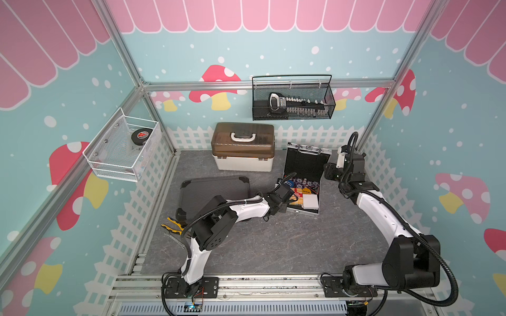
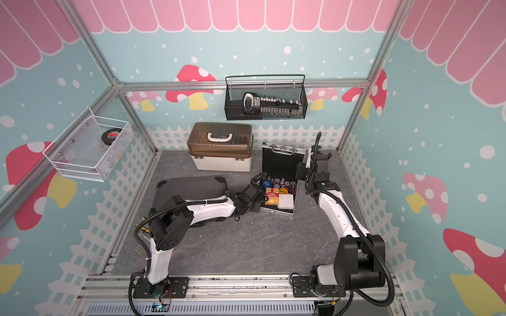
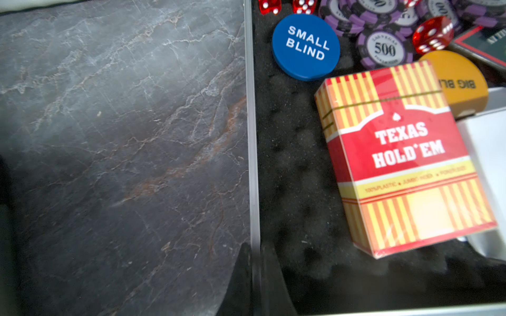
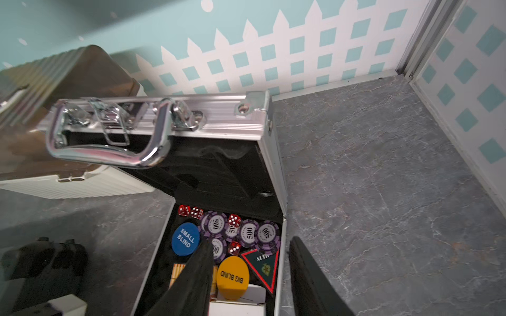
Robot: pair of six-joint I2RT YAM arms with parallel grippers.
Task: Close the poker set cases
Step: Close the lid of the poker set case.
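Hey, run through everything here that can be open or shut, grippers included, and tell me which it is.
silver poker case: open, lid raised.
black poker case: closed, lying flat.
cream box: lid shut.
left gripper: shut on the silver poker case's side wall.
right gripper: open, holding nothing.

I log teal walls (image 1: pixel 273 54) printed with pink scallops, red mushrooms and a white picket fence. Grey stone-look floor (image 1: pixel 260 246). Aluminium frame (image 1: pixel 191 85) at the corners.
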